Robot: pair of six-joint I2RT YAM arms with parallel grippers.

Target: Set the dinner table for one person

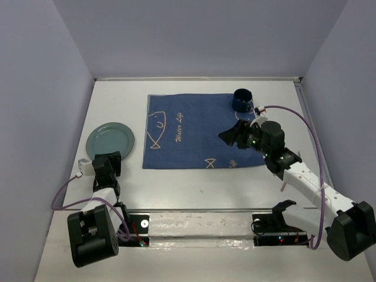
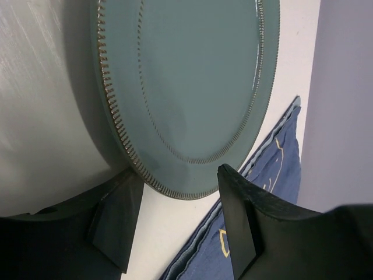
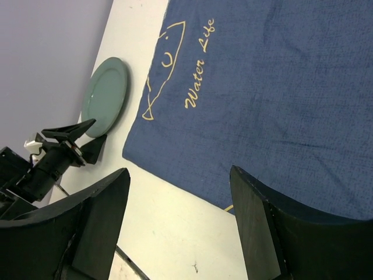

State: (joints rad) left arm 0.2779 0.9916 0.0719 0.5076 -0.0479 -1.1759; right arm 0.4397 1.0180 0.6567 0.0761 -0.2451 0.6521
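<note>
on the large flat white dinner table [image 1: 194,182] the dark blue fish-patterned cloth [image 1: 194,129] lies spread, small dark blue cup [image 1: 241,100] at its one o'clock corner, but the round teal ceramic plate [image 1: 110,141] sits off it at nine o'clock, left gripper [image 2: 179,192] wide about its rim, right gripper [image 3: 179,175] wide and empty.

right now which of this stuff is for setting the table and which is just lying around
For the job:
- table
- cloth
- plate, off the cloth to its left
- cup, at the cloth's far right corner

Not part of it:
- purple cable, belongs to the rig
- metal rail at the near edge
</note>
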